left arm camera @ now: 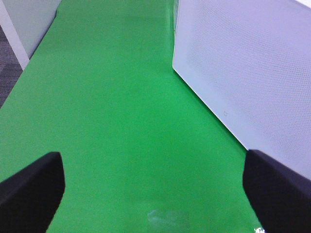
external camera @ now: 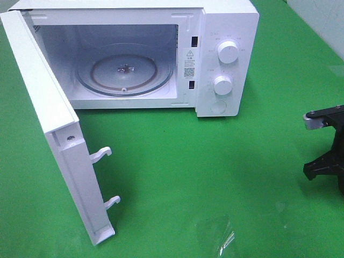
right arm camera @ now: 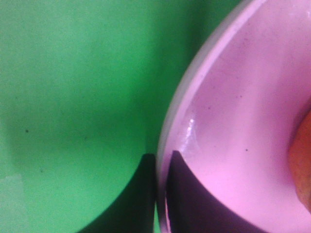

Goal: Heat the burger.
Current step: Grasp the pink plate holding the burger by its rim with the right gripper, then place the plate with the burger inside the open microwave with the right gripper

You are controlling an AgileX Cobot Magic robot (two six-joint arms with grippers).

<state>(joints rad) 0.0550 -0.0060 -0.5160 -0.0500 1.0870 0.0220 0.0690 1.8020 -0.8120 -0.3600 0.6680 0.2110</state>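
Stage: pickup. Right gripper clamped on rim of pink plate; burger on plate, only its edge in view. Left gripper spread wide, empty. Next: lift level, carry into open microwave

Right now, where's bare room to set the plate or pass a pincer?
Free: the glass turntable inside the microwave; the mat between the open door and the right arm. Tight: the door's hooks jut out; right pincer is shut on the plate rim.
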